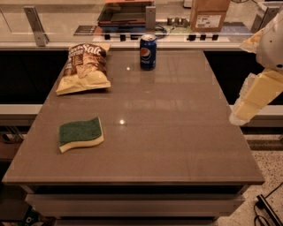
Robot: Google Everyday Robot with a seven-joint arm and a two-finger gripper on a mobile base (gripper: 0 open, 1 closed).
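Observation:
My gripper (242, 114) hangs off the table's right edge, at the end of the pale arm (270, 39) that comes in from the upper right. It holds nothing that I can see and touches nothing. A green sponge with a yellow underside (81, 133) lies flat near the table's front left. At the back left lies a brown and yellow chip bag (84, 67). Upright at the back middle stands a blue Pepsi can (147, 52), the object nearest the gripper though well apart from it.
The brown table (177, 132) has a raised ledge behind it. Past a glass screen with metal posts (34, 25), a counter holds a dark tray (126, 13) and a cardboard box (209, 13). A black cable (267, 207) lies on the floor at bottom right.

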